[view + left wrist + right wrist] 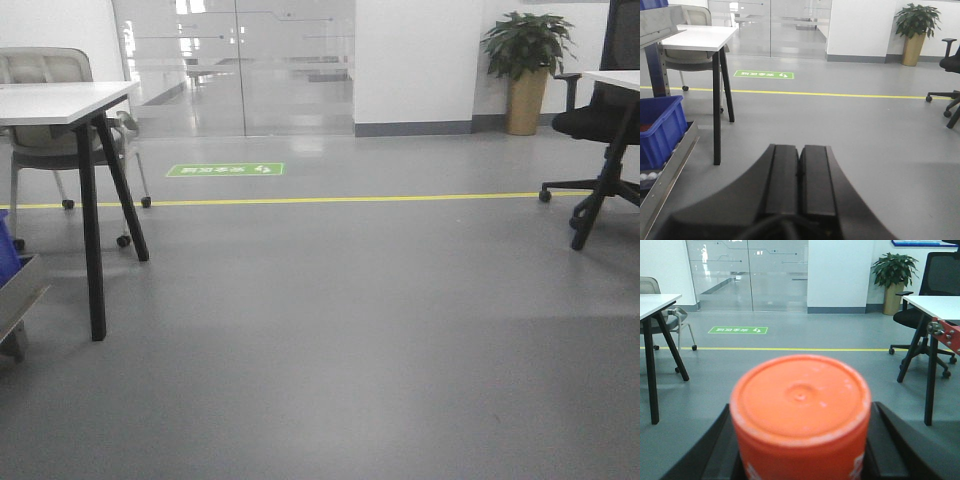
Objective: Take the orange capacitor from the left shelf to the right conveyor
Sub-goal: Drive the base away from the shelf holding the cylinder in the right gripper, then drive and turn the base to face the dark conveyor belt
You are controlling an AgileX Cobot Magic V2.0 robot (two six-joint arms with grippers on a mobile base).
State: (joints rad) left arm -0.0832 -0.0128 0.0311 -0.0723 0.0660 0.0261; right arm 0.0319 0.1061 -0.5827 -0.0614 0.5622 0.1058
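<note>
My right gripper [801, 415] is shut on the orange capacitor [800, 395]. The capacitor lies level between the black jaws with its round top facing the camera, and white print shows low on its side. It is held in the air above the grey floor. A red corner of the right conveyor frame [946, 334] with silver bolts shows at the right edge; the belt is out of view. My left gripper [800, 152] is shut and empty, beside the steel lip of the left shelf [670, 170]. The shelf lip also shows in the front view [22, 292].
A blue bin [660, 127] sits on the shelf. A white table with black legs [95, 200] stands front left, with a grey chair [45, 100] behind it. A black office chair [600, 130] and a white desk are at the right, and a potted plant [527, 60] is at the back.
</note>
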